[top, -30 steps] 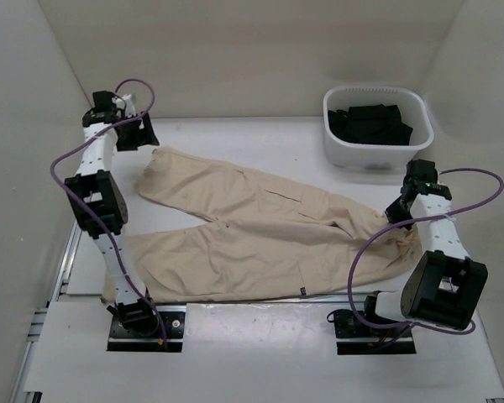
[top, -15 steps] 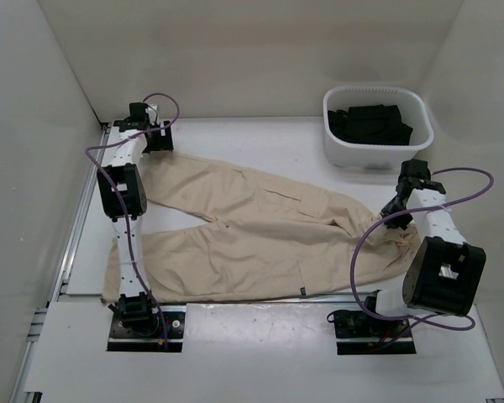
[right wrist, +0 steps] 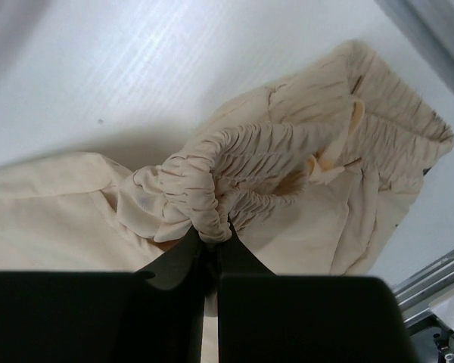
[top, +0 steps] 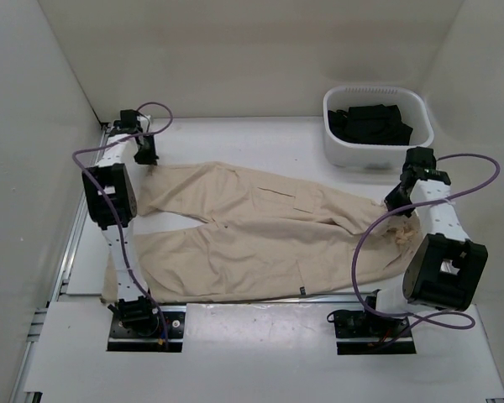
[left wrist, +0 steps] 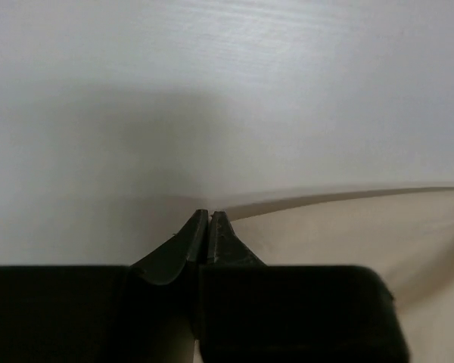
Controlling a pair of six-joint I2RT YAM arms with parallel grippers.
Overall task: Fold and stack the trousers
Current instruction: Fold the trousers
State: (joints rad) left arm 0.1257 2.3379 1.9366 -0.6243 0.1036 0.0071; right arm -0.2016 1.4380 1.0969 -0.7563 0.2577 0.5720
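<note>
White table (top: 235, 138), tan trousers (top: 260, 239) spread, right gripper (right wrist: 212, 240) pinching waistband, left gripper (left wrist: 209, 215) closed, perhaps on hem

The long beige soft cotton trousers (top: 260, 239) lie spread almost flat, in front of and to the left of the white plastic tub (top: 371, 156). Their waist end is the part nearest to the tub; its elastic band is gathered in many wrinkles and bunched up. The two legs stretch away from the tub, opening in a narrow V. A small pocket slit shows on the farther leg.
</note>
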